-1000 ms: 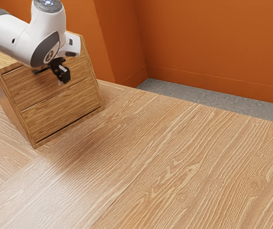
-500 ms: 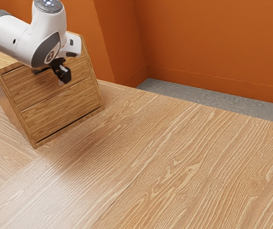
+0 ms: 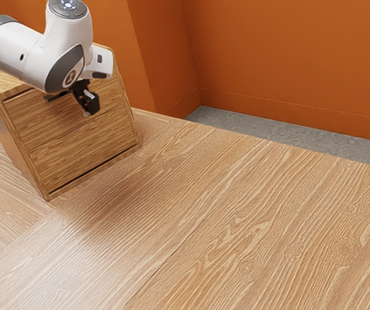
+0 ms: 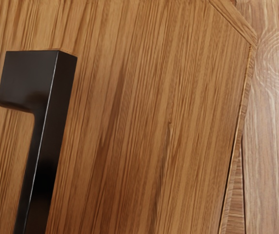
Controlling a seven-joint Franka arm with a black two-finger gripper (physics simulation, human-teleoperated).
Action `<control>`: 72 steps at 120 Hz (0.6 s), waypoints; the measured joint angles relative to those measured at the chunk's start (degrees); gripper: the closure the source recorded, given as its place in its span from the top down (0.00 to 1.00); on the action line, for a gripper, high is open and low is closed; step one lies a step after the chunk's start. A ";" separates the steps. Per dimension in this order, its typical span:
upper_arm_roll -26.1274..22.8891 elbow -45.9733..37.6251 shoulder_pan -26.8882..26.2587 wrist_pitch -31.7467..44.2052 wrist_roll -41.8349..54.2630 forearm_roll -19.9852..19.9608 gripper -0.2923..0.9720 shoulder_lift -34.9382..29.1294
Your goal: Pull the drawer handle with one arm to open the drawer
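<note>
where the black bar handle [image 4: 38, 146] crosses the upper drawer front [image 3: 55, 115] of the slanted wooden cabinet [image 3: 84, 145], the black two-finger gripper [image 3: 88, 102] hangs right at it; whether it clasps, i cannot tell. the white arm [image 3: 30, 51] bends over the cabinet's top.

Orange walls [image 3: 288, 51] meet in a corner, grey floor [image 3: 301, 135] strip at base, light wood-grain tabletop [image 3: 236, 226], even lighting.

moved | end effector [image 3: 88, 103] | edged slightly toward the exterior view's right
</note>
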 joint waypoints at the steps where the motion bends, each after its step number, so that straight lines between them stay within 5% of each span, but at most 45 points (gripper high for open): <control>1: -0.01 0.00 -0.04 0.00 0.00 0.01 0.77 0.01; 72: 0.08 -0.29 -3.52 -0.90 -0.10 0.59 0.77 -0.17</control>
